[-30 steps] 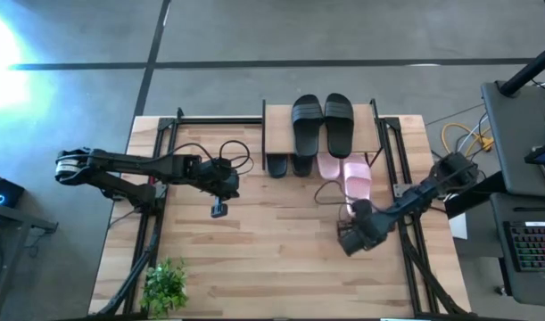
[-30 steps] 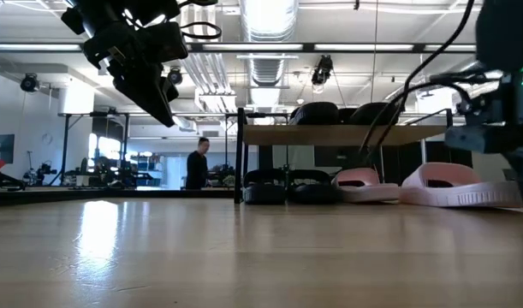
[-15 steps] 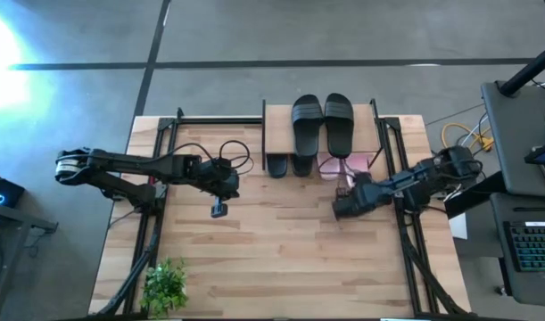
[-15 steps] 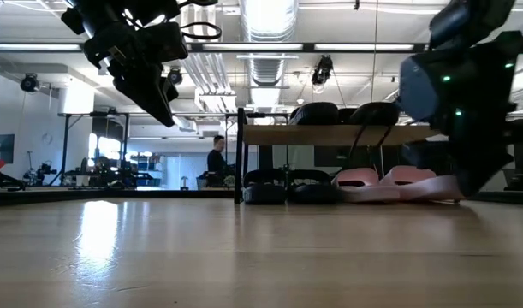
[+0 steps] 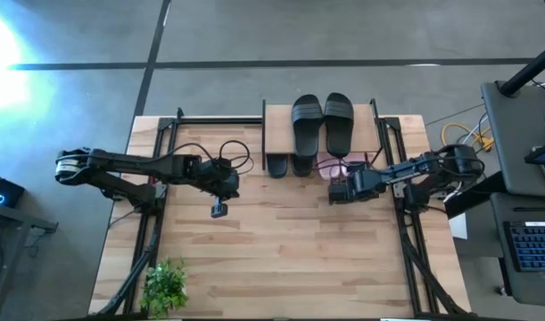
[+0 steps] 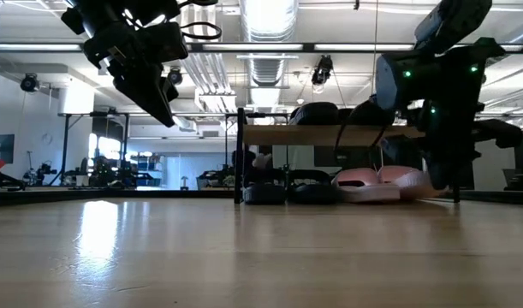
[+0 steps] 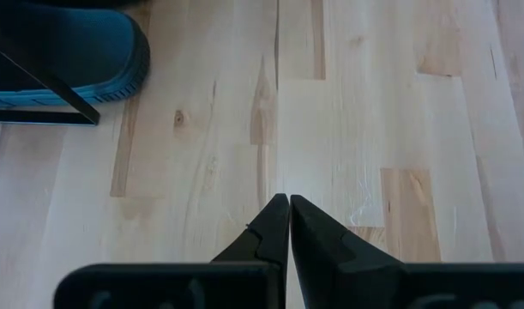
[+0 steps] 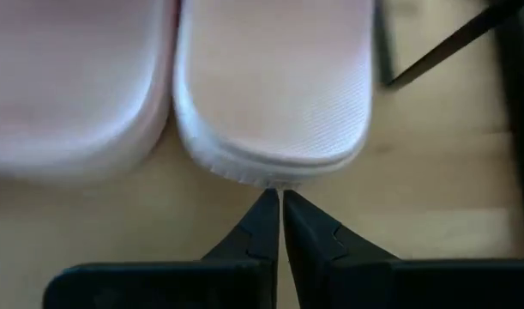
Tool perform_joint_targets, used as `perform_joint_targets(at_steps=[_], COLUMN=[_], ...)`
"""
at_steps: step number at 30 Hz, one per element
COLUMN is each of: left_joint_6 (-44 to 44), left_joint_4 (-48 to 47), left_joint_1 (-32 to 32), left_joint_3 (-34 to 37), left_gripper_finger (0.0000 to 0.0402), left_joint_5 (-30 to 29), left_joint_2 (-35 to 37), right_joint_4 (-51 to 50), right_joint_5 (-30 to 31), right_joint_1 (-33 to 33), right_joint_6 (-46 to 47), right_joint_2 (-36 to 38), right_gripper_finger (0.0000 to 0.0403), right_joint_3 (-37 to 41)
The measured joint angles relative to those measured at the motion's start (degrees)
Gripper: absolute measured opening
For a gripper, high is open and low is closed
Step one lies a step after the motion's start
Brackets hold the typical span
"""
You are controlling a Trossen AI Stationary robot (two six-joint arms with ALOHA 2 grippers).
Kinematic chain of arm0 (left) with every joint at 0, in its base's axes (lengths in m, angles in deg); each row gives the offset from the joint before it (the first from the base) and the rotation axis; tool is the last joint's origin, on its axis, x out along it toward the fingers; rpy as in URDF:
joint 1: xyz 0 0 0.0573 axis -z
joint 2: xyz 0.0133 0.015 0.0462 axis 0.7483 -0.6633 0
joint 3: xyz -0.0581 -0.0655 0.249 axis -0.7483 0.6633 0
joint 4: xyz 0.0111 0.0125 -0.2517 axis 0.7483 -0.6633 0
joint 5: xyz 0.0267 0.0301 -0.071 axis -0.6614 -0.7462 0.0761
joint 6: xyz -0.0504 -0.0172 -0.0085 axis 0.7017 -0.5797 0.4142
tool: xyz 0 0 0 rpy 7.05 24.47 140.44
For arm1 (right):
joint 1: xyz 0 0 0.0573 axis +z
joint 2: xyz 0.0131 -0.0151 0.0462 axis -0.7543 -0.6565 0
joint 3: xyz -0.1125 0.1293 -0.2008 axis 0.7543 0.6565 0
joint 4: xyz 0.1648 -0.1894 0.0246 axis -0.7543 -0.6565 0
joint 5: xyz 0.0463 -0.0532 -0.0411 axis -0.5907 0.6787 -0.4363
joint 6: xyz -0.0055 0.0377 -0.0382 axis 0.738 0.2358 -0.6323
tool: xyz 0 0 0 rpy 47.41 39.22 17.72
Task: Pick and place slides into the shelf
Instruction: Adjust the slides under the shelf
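The shelf (image 5: 277,134) stands at the table's far edge. Two black slides (image 5: 322,123) lie on its plank top and two more (image 5: 288,164) sit on the lower tier. Both pale pink slides (image 5: 343,164) rest flat under the shelf's right part, side by side (image 6: 377,183). My right gripper (image 8: 279,196) is shut, just near of the right pink slide (image 8: 274,77). My left gripper (image 5: 218,210) hangs shut above bare table, left of centre. My right gripper touches the near end of the right pink slide with its shut fingertips, at the rim (image 8: 274,178). The fingers come from the table's near side and point toward the shelf. The slide lies flat on the table, beside the other pink slide (image 8: 73,86).
Black metal rails (image 5: 161,143) run along the table's left and right sides. A small green plant (image 5: 165,283) stands at the near left corner. Bare wood (image 5: 281,250) fills the table's middle and near part. A desk with a keyboard (image 5: 531,250) stands off to the right.
My right gripper has moved from the near right toward the shelf, staying shut. The right pink slide, which stuck out on the near side of the shelf, has slid along the table under the shelf, beside the other pink one.
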Motion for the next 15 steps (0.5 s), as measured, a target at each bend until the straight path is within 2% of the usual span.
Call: perform_joint_targets(at_steps=[5,9,12,15], left_joint_6=[0.01,0.01,-0.01,0.02], left_joint_4=[0.00,0.02,0.02,-0.01], left_joint_1=[0.01,0.00,0.02,0.00], left_joint_3=[0.00,0.00,0.00,0.00], left_gripper_finger=[0.0000,0.0000,0.0000,0.0000], left_joint_5=[0.00,0.00,0.00,-0.02], left_joint_2=[0.01,0.01,0.01,0.00], right_joint_4=[6.07,10.09,9.87,10.16], right_joint_5=[-7.53,-5.88,-4.48,-4.84], right_joint_1=[4.76,5.66,3.79,1.30], right_joint_6=[-4.47,-3.01,-0.37,-1.55], right_joint_2=[0.65,-0.09,-1.87,-3.59], right_gripper_finger=[0.0013,0.0013,0.0013,0.0013], right_joint_3=[0.00,-0.02,0.00,0.07])
